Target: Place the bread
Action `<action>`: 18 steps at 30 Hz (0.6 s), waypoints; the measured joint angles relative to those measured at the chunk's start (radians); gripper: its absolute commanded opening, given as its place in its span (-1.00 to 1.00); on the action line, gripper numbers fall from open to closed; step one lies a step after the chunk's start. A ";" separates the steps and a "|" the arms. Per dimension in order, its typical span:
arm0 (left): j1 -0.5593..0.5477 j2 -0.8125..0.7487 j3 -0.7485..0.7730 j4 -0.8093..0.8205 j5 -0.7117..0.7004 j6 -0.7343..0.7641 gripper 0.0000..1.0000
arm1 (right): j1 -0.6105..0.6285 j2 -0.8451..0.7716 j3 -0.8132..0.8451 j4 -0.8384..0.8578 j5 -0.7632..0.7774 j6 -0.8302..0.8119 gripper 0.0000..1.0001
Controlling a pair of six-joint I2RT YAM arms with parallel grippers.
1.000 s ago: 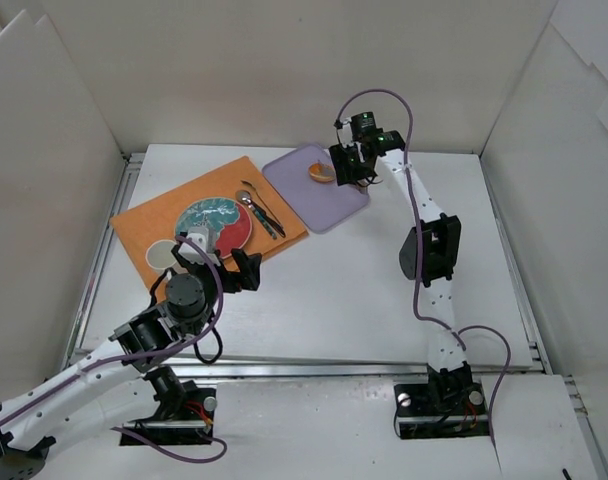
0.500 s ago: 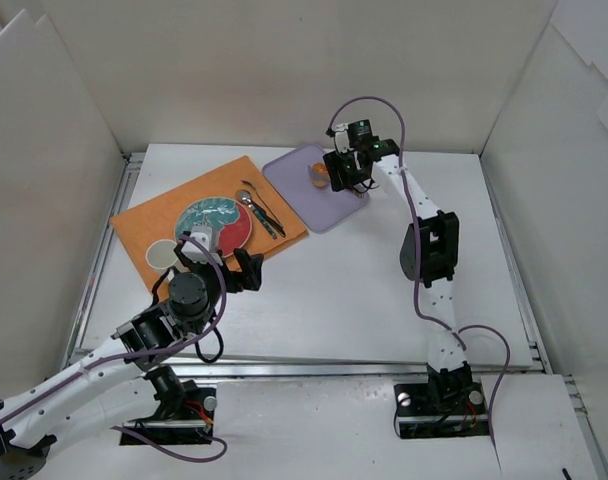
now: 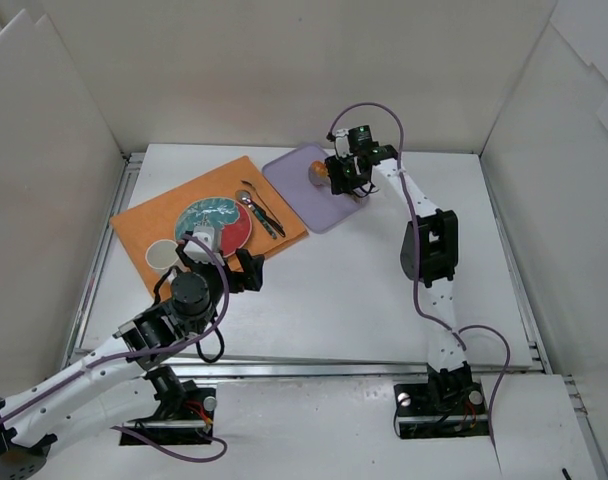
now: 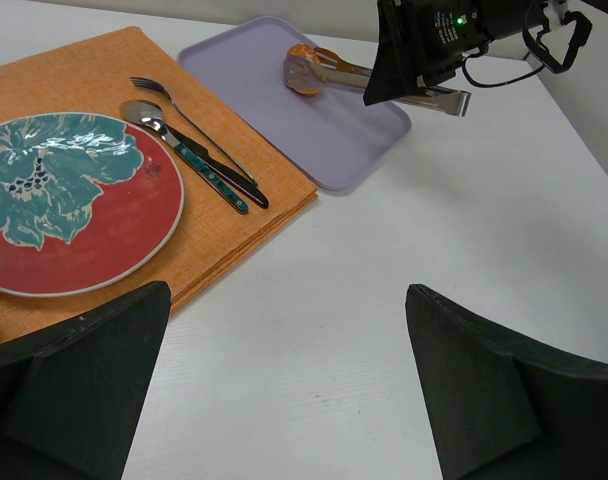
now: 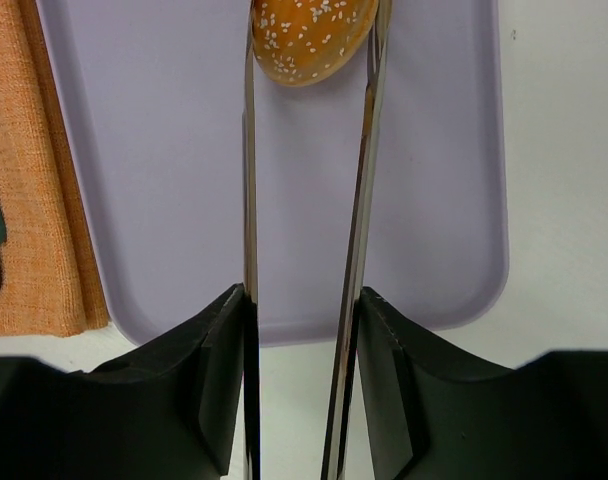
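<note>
The right fingers (image 5: 209, 350) have squeezed in over the last second and now press together on a pair of steel tongs (image 5: 250, 200), whose 2 blades pinch the bread (image 5: 309, 35) from both sides. The arm itself has hardly shifted. The seeded bun sits at the tong tips over the far part of the lavender tray (image 5: 154, 150); whether it has left the tray's surface cannot be told. By the look of it, the grip is made and the carry comes next, most likely to the plate (image 4: 74, 190) on the orange placemat (image 4: 74, 70). That route crosses the tray's edge, then the cutlery (image 4: 199, 165) lying just beside the plate. The left fingers (image 4: 84, 380) stand wide apart, holding nothing, over the counter (image 4: 434, 230) near the plate's near side, leaving open room between the 2 arms.
</note>
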 measured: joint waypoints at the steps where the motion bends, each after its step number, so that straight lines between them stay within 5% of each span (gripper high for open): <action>1: 0.000 0.000 0.000 0.000 0.000 0.000 0.99 | 0.000 0.000 -0.004 0.005 0.000 0.003 -0.23; 9: 0.000 0.000 0.000 0.000 -0.005 0.000 0.99 | 0.010 -0.067 -0.096 0.020 0.002 0.007 -0.23; 18: 0.000 -0.056 -0.006 -0.004 -0.061 -0.006 0.99 | 0.121 -0.373 -0.222 0.042 0.003 0.008 -0.23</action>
